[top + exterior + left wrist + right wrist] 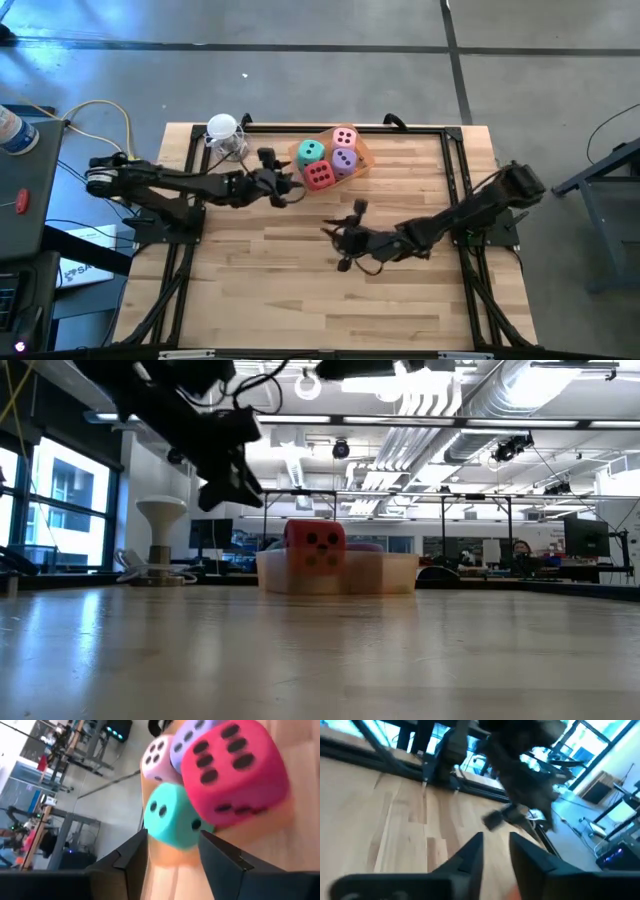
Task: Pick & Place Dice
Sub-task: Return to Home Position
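Four dice sit together in a shallow clear tray (362, 160) near the table's far edge: teal (311, 151), pink (345, 136), purple (344, 158) and red (319, 175). In the low view the red die (314, 546) stands up out of the tray (395, 574). My left gripper (287, 192) hangs open just left of the tray, raised off the table (228, 488). In its wrist view the teal die (172, 817) and red die (232, 772) lie just beyond the open fingers (175, 862). My right gripper (333, 234) hovers over the table's middle, narrowly open (496, 845), holding nothing.
A small clear object with a white top (224, 133) stands at the far left corner, left of the tray, with a yellow cable (110, 110) off the table to its left. A black frame (400, 128) edges the table. Bare wood (300, 290) fills the near half.
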Action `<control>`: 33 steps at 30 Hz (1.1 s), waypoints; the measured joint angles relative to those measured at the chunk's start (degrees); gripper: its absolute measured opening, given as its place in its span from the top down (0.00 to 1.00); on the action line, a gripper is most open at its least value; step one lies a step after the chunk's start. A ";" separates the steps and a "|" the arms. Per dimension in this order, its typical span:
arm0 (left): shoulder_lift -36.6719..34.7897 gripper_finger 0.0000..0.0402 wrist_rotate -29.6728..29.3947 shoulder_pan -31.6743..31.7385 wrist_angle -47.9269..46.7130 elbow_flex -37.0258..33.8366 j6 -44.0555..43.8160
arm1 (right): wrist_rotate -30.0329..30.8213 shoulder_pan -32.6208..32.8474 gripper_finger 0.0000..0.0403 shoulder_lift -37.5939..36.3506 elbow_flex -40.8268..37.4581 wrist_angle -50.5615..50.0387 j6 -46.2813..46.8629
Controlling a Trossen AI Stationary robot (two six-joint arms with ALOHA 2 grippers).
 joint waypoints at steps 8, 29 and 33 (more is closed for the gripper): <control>-14.40 0.81 -4.69 -6.93 -21.17 0.00 -13.62 | -0.22 -0.70 0.99 -14.01 -0.01 -22.66 9.61; -53.64 1.00 2.60 -14.44 -33.20 -9.52 -38.80 | -25.92 -17.80 1.00 -37.75 -32.05 -10.53 15.62; -56.57 1.00 4.48 -14.44 -26.76 -16.53 -38.87 | -31.24 -21.84 1.00 -40.72 -42.56 5.97 15.59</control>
